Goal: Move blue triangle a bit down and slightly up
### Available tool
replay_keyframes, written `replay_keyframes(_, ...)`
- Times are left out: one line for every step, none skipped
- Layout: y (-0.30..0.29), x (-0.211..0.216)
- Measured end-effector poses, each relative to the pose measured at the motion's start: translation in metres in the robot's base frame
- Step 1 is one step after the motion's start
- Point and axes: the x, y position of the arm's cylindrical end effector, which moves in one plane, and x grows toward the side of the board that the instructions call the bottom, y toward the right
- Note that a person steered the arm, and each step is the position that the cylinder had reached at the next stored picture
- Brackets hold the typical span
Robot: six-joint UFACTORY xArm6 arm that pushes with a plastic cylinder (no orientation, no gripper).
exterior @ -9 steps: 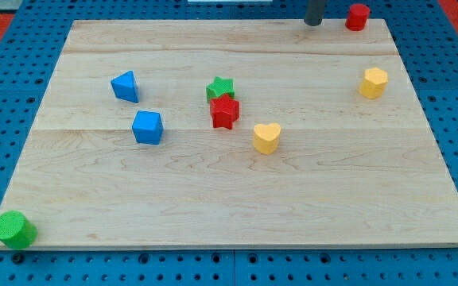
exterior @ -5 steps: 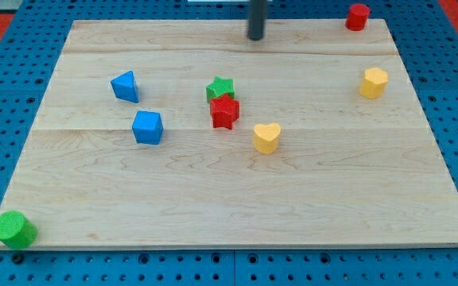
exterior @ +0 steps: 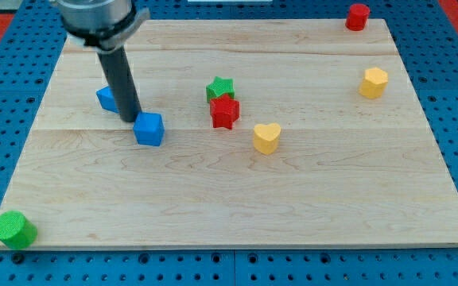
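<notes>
Blue triangle [exterior: 106,98] sits in the board's upper left part, its right part hidden behind my rod, so which way it points and its long axis cannot be told. My tip [exterior: 131,118] (a bare rod, nothing to spread or pinch) rests at its 4 o'clock, just beside it, apparently touching, with the blue cube [exterior: 149,128] right next to the tip at 4 o'clock. Pushing it down likely needs a start from 12 o'clock.

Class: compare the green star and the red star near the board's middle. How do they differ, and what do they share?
Colour: the green star is green, the red star red. Place: the green star lies nearer the view's top, the red star just below it. Visibility: the red star hides the green star's lower edge, while the red star shows whole. Both are star-shaped and sit close together.
</notes>
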Motion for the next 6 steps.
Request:
replay_keyframes(-0.012,0.040)
replay_keyframes(-0.012,0.047)
replay_keyframes(-0.020,0.038)
replay_keyframes(-0.033,0.031)
replay_keyframes(-0.027,0.017)
replay_keyframes(-0.009,-0.002)
